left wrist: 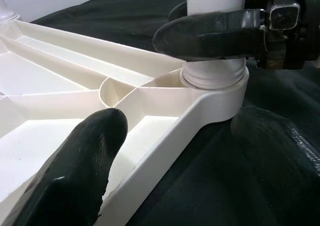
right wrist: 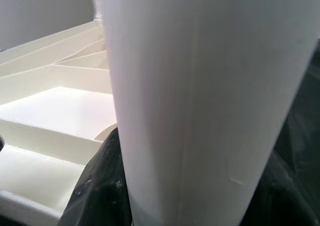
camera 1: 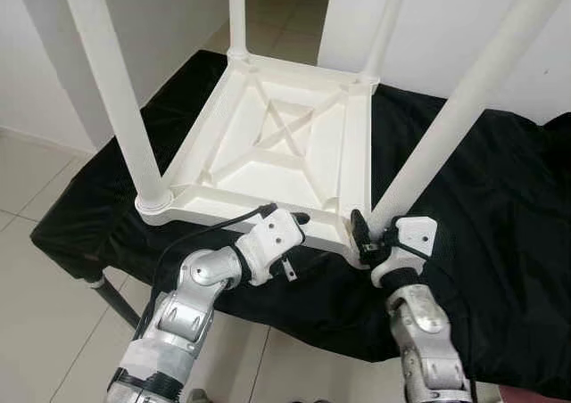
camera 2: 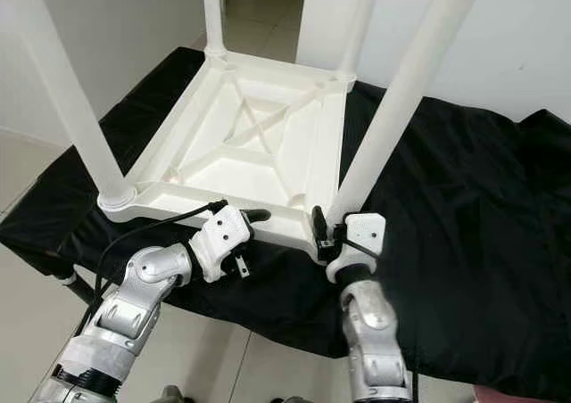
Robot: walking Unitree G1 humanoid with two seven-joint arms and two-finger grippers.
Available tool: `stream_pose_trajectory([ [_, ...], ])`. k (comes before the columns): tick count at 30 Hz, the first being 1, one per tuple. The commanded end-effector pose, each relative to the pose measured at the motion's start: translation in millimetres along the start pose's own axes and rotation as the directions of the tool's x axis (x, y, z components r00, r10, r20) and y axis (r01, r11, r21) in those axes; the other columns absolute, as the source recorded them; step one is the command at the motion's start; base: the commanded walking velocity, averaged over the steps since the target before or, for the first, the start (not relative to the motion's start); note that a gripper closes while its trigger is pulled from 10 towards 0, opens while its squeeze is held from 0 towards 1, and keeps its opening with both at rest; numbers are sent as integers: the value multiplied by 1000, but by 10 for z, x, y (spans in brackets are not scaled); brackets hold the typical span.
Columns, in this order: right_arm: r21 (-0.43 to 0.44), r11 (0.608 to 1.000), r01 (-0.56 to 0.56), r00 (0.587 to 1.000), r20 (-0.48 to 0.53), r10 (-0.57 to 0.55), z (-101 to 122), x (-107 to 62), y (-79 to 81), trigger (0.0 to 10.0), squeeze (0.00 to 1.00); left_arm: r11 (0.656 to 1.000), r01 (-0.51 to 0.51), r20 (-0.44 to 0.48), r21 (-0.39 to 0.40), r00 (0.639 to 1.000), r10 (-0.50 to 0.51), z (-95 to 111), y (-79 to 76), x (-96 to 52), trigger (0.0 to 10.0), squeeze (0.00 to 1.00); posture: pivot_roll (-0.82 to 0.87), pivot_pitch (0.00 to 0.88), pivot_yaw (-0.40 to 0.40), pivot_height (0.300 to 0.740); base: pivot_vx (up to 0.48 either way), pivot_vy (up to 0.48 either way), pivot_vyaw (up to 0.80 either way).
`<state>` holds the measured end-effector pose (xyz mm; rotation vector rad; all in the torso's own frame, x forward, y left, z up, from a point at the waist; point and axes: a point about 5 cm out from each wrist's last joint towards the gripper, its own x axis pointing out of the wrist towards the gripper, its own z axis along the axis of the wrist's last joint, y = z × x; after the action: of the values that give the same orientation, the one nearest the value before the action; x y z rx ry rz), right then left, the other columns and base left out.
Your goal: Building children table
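A white children's table (camera 1: 223, 209) lies upside down on a black-draped surface (camera 1: 482, 198), its legs pointing up. My right gripper (camera 1: 375, 234) is shut on the near right leg (camera 1: 446, 118) just above its socket at the table's corner. One of its black fingers (left wrist: 210, 36) crosses the leg in the left wrist view. In the right wrist view the leg (right wrist: 200, 96) stands between the dark fingers (right wrist: 97, 191). My left gripper (camera 1: 299, 229) is open at the table's near rim (left wrist: 165, 136), one finger over the ribbed underside and the other over the cloth.
The near left leg (camera 1: 107, 82) and two far legs (camera 1: 236, 15) rise around the work area. The cloth's front edge hangs close to my arms, above a dark support leg (camera 1: 111, 300) and pale tiled floor (camera 1: 36, 269). White walls stand left and right.
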<state>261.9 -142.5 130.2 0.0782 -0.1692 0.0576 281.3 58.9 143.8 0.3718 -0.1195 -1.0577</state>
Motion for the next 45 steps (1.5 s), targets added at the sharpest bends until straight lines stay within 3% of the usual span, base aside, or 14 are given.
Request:
stream_pose_trajectory([
  [1, 15, 999, 48, 998, -38, -47, -61, -45, 49, 10000, 0, 996, -92, -10, -5, 996, 92, -8, 23, -6, 10000, 0, -15, 117, -46, 740, 0, 0, 0],
  [4, 20, 999, 41, 998, -40, -40, -58, -65, 130, 10000, 0, 996, -92, -9, -4, 996, 92, -6, 21, -2, 10000, 0, -19, 117, -44, 740, 0, 0, 0],
  [15, -8, 998, 62, 997, -35, -63, -31, -67, 139, 10000, 0, 996, -93, -8, -1, 996, 93, 3, 44, 3, 10000, 0, -19, 115, -45, 740, 0, 0, 0],
  [16, -8, 998, 57, 998, -34, -58, -28, -65, 151, 10000, 47, 996, -95, -8, -1, 995, 95, 3, 43, 2, 10000, 0, -16, 113, -49, 740, 0, 0, 0],
  [17, -9, 998, 55, 998, -33, -56, -26, -64, 157, 10000, 1000, 995, -95, -8, -2, 995, 95, 3, 40, 1, 10000, 0, -15, 113, -49, 740, 0, 0, 0],
  [28, -7, 1000, -2, 1000, -13, 2, 18, -79, 155, 10000, 1000, 994, -106, -7, -12, 994, 106, 6, 40, -8, 10000, 0, -11, 112, -55, 740, 0, 0, 0],
  [34, -15, 997, -78, 997, -9, 78, 36, -134, 51, 10000, 1000, 994, -108, -7, -10, 994, 108, 5, 50, -15, 10000, 0, -8, 109, -55, 740, 0, 0, 0],
  [35, -21, 993, -117, 993, -6, 117, 44, -147, 29, 10000, 0, 994, -108, -7, -10, 994, 108, 6, 52, -15, 10000, 0, -9, 108, -52, 740, 0, 0, 0],
  [41, -40, 972, -230, 973, -1, 230, 69, -156, -14, 10000, 0, 995, -102, -7, -9, 995, 102, 6, 55, -14, 10000, 0, -11, 107, -45, 740, 0, 0, 0],
  [45, -29, 935, -354, 935, 3, 354, 112, -141, -61, 10000, 0, 996, -94, -5, -1, 996, 94, 23, 81, -10, 10000, 0, 5, 101, -32, 740, 0, 0, 0],
])
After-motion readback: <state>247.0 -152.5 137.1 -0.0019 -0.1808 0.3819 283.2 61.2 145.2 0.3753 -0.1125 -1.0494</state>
